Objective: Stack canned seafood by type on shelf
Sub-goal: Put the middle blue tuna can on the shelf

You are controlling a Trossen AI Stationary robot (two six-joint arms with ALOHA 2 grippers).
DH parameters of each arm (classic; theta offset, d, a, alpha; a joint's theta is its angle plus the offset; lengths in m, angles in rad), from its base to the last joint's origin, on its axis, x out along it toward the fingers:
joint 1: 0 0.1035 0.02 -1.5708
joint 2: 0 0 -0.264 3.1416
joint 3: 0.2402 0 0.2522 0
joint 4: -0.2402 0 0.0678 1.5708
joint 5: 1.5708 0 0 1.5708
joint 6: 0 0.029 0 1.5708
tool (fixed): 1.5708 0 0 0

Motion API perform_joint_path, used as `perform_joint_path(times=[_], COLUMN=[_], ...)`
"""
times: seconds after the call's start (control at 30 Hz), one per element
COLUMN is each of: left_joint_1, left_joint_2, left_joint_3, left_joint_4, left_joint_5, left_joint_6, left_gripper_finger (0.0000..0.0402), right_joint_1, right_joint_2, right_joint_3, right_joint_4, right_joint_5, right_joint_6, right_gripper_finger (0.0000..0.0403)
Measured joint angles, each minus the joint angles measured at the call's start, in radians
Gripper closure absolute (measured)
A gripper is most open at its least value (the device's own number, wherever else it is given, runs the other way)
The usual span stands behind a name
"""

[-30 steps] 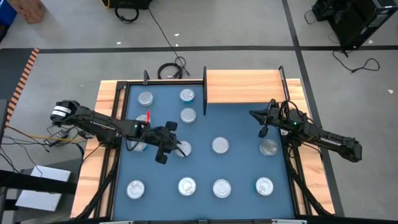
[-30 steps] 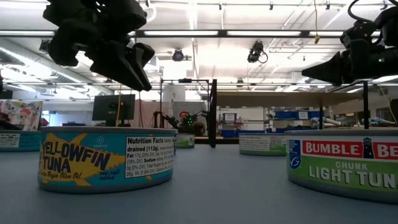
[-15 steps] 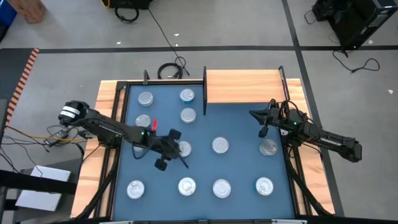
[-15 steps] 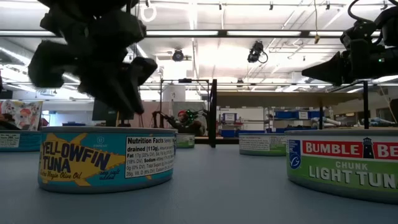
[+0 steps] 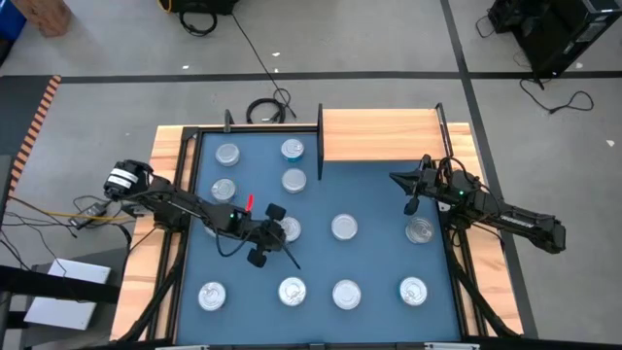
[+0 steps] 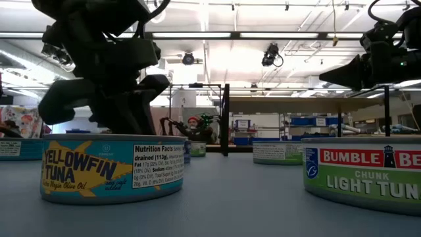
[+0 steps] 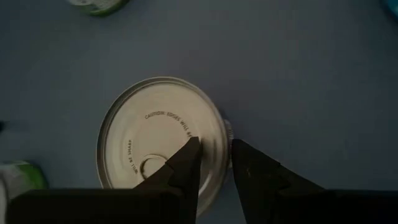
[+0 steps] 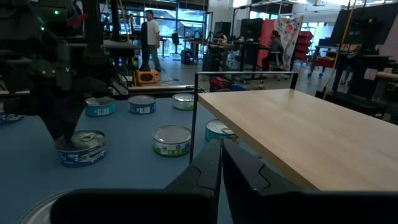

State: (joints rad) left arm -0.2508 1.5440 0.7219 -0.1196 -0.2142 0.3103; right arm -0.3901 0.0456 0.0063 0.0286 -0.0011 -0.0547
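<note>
Several round tins of canned seafood with silver tops stand on the blue mat (image 5: 369,204). The shelf (image 5: 379,134), a light wooden board with thin black posts, is at the far right. My left gripper (image 7: 214,155) is open and slants down over one tin (image 5: 288,230) in the middle left of the mat. One finger is over the tin's lid (image 7: 155,134) and the other is just outside its rim. The right wrist view shows this tin with a blue label (image 6: 112,168). My right gripper (image 5: 394,178) hangs shut and level in the air near the shelf's front edge. My left gripper comes at the tin slanting down from the table's left. One fingertip (image 7: 189,149) is above the lid near the rim (image 7: 217,134), and the other (image 7: 239,152) is outside the rim. I cannot tell whether either finger touches the tin, which stands flat on the mat.
Other tins stand close by: one to the right (image 5: 344,227), two toward the far side (image 5: 293,180) (image 5: 224,190), and a row along the near edge (image 5: 293,290). One tin (image 5: 420,230) lies under my right arm. Wooden strips and black rails frame the mat.
My left gripper has come down toward the tin and shifted a little toward the table's right and near edge, rolling slightly. Its fingers now straddle the tin's rim. The gap between them is unchanged. The tin has not moved.
</note>
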Motion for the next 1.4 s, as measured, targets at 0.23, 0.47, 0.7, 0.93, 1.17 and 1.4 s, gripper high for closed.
perform_joint_path(times=[0.23,0.47,0.7,0.93,1.17,1.4], left_joint_1=[0.000,0.000,0.000,0.000,0.000,0.000], left_joint_2=[0.002,0.004,0.004,0.004,0.004,0.004], left_joint_3=[0.000,0.000,0.000,0.000,0.004,0.105], left_joint_4=[0.003,0.004,0.015,0.015,0.009,-0.119], left_joint_5=[-0.022,-0.063,-0.063,-0.063,-0.063,-0.062], left_joint_6=[0.000,-0.035,-0.112,-0.116,-0.117,-0.135], left_gripper_finger=[0.0305,0.0305,0.0313,0.0355,0.0394,0.0399], right_joint_1=[0.000,0.000,0.000,0.000,0.000,0.000], right_joint_2=[0.000,0.000,0.000,0.000,0.000,0.000], right_joint_3=[0.000,0.000,0.000,0.000,0.000,0.000], right_joint_4=[0.000,0.000,0.000,0.000,0.000,0.000], right_joint_5=[0.000,0.000,0.000,0.000,0.000,0.000], right_joint_6=[0.000,0.000,0.000,0.000,0.000,0.000], right_gripper_finger=[0.0375,0.0375,0.0375,0.0375,0.0375,0.0375])
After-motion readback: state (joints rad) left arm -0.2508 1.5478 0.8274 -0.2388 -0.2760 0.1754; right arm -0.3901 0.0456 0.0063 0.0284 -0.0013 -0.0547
